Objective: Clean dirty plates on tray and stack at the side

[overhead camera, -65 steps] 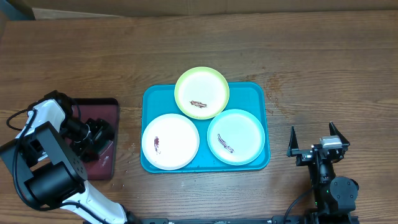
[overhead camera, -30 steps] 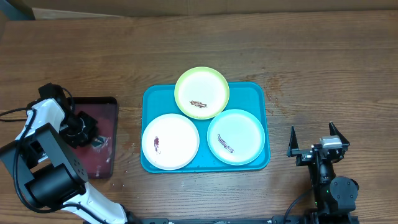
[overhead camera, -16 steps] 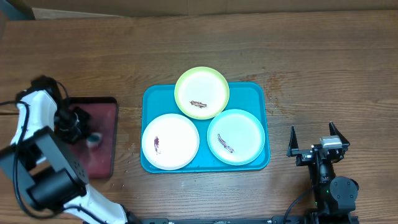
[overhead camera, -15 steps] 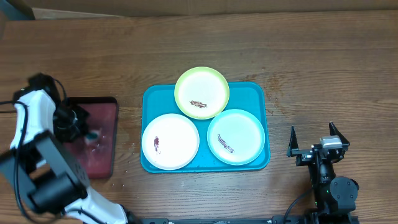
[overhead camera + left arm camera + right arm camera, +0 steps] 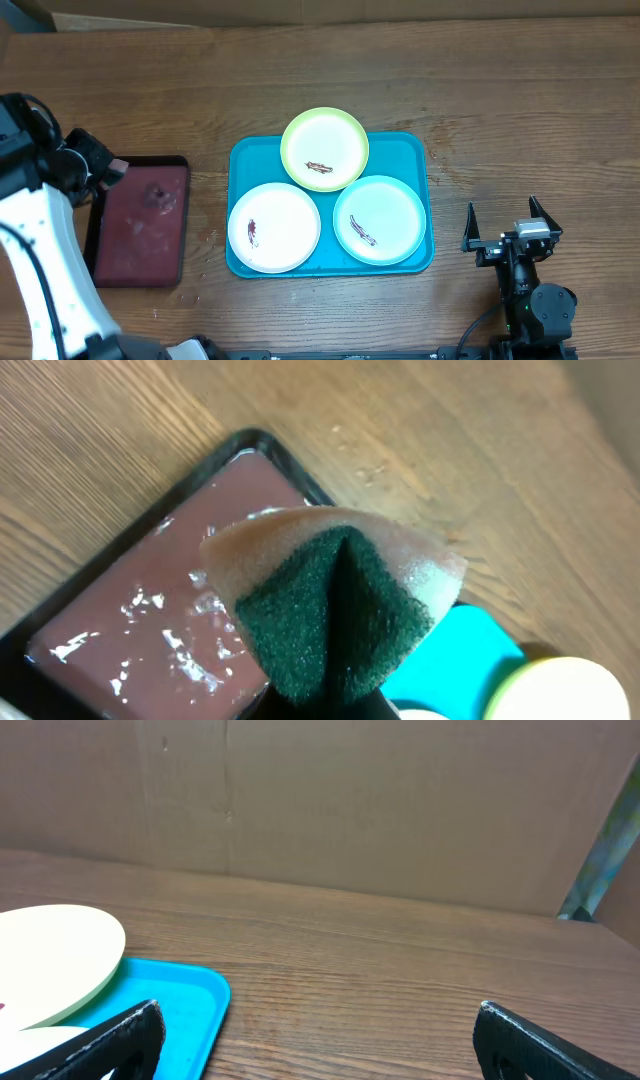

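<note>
Wood table, cardboard wall behind. Left gripper [image 5: 100, 167] has clamped on the wet green sponge [image 5: 335, 615] and lifted it off the maroon tray [image 5: 140, 225] near the table's left edge. Right gripper [image 5: 502, 214] is spread wide, idle at the near-right. Blue tray [image 5: 240, 152] sits mid-table with three plates [image 5: 273, 227], all smeared. Scrubbing can likely start now.

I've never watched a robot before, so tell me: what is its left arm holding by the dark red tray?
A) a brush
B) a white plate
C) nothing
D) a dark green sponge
D: in the left wrist view the left gripper pinches a folded dark green sponge near the wet maroon tray.
</note>
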Robot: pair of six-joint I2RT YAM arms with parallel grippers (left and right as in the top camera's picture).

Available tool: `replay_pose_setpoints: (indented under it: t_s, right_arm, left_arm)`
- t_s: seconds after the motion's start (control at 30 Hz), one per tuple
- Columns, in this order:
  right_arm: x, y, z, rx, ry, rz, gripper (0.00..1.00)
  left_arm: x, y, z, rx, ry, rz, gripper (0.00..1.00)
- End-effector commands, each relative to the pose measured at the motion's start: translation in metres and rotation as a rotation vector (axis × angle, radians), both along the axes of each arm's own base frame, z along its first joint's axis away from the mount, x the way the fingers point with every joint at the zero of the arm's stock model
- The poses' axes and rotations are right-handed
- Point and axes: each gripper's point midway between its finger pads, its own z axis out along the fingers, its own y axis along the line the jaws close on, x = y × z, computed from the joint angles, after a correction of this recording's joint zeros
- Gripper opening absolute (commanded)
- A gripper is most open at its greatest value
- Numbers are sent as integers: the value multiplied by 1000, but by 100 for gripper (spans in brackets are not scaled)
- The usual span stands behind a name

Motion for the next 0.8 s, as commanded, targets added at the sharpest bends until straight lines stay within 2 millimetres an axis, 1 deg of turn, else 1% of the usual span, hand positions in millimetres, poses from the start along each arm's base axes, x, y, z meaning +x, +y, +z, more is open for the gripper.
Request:
replay_pose_setpoints:
  t_s: [0.0, 0.07, 0.1, 0.13, 0.2, 0.27, 0.3, 0.37, 0.4, 0.5, 0.6, 0.67, 0.77]
  right_arm:
    - [0, -1, -1, -1, -5, -6, 100]
    - [0, -1, -1, 0, -5, -6, 100]
    - [0, -1, -1, -1, -5, -6, 100]
    - [0, -1, -1, -1, -5, -6, 100]
    - [0, -1, -1, -1, -5, -6, 100]
    - [0, -1, -1, -1, -5, -6, 100]
    - [0, -1, -1, -1, -5, -6, 100]
    - [0, -1, -1, -1, -5, -6, 100]
    - [0, -1, -1, 0, -5, -6, 100]
    - [0, -1, -1, 0, -5, -6, 100]
    - [0, -1, -1, 0, -5, -6, 100]
    - [0, -1, -1, -1, -5, -6, 100]
    - [0, -1, -1, -1, -5, -6, 100]
  left_arm:
    - [1, -7, -63, -157, 130, 13, 4]
    - [3, -15, -91, -267, 182, -7, 4]
    - [5, -21, -102, -330, 193, -26, 4]
    - [6, -27, -109, -394, 196, -44, 4]
    - [9, -40, -112, -519, 159, -96, 4]
    - [18, -49, -100, -606, 63, -168, 4]
    - [23, -52, -90, -640, 2, -203, 4]
    - [29, -52, -62, -695, -128, -259, 4]
    - [30, -48, -50, -700, -170, -264, 4]
    - [23, -26, -27, -663, -232, -221, 4]
    - [13, -11, -16, -647, -263, -174, 4]
    - [4, -2, -16, -658, -262, -132, 4]
    - [-4, -3, -18, -698, -237, -96, 4]
